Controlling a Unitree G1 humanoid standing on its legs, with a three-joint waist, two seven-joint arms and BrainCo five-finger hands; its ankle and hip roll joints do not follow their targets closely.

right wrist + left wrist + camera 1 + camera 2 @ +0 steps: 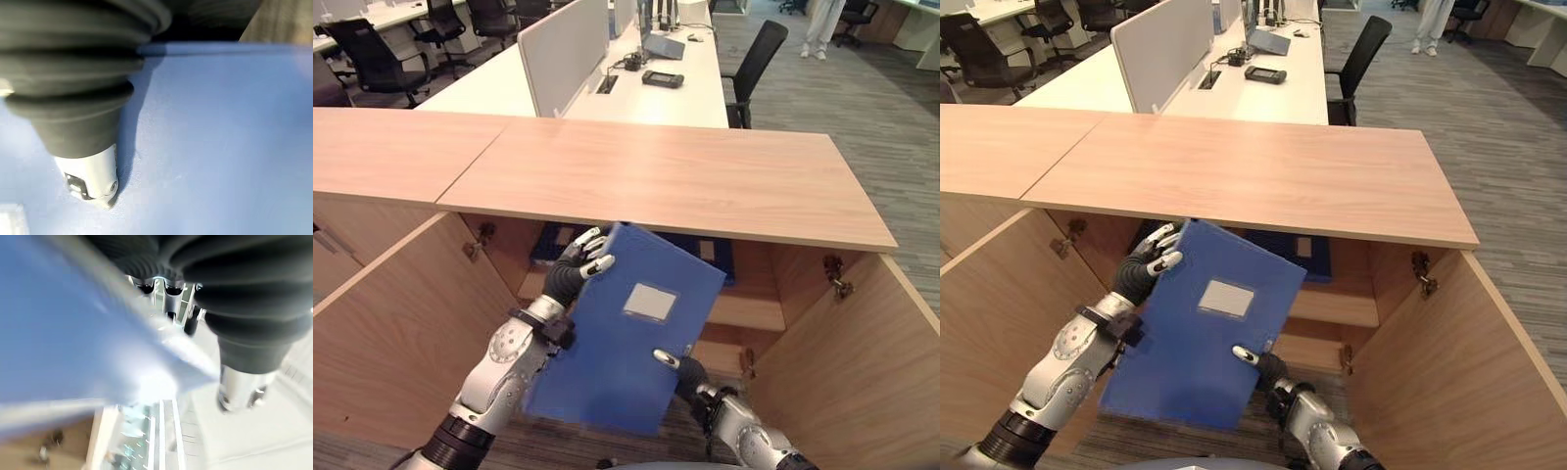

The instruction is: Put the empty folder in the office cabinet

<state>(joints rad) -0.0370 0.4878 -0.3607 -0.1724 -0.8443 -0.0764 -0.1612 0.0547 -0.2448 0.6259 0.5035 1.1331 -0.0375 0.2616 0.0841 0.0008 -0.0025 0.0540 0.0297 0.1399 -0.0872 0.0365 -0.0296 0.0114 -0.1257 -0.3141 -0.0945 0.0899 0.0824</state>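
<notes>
Item: blue folder (626,338), pinched between my left hand (576,266) at its top corner and my right hand (683,370) at its lower edge, before the open cabinet (666,181); carry step, next letting go with my left hand while my right holds it.

text: none legible | folder (626,343) label (650,303): blank, pale, no print readable

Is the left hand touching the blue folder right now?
Touching. In the left eye view the left hand has its fingers curled over the upper left edge of the blue folder, which is held up before the open cabinet.
</notes>
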